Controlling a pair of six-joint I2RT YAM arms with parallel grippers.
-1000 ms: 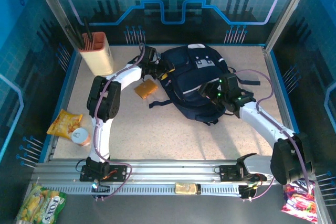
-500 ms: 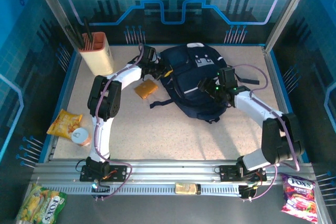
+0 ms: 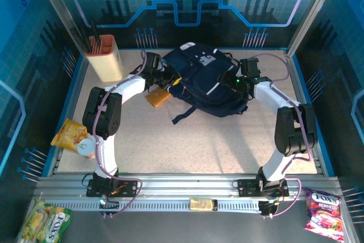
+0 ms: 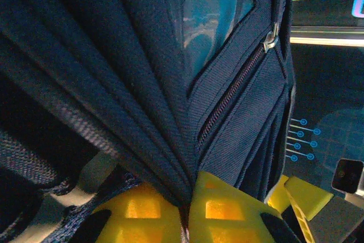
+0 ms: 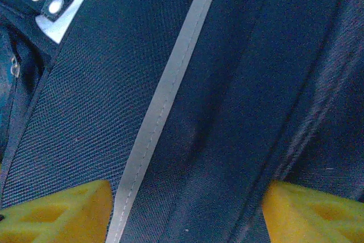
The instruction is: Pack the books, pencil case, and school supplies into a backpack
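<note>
Backpack [image 3: 207, 81]: left gripper [image 4: 186, 203] pinched shut on a fold at its left side; right gripper [image 5: 185, 209] wide open astride its stripe [image 5: 165, 101]. Likely opening step; zipper [image 4: 233, 98] needs pulling next.

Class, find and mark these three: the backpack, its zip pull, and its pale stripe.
backpack [image 3: 196, 81], top external view, navy front panel.
zip pull [image 4: 269, 39], left wrist view, the metal tab.
pale stripe [image 5: 172, 83], right wrist view, midway along the stripe.
</note>
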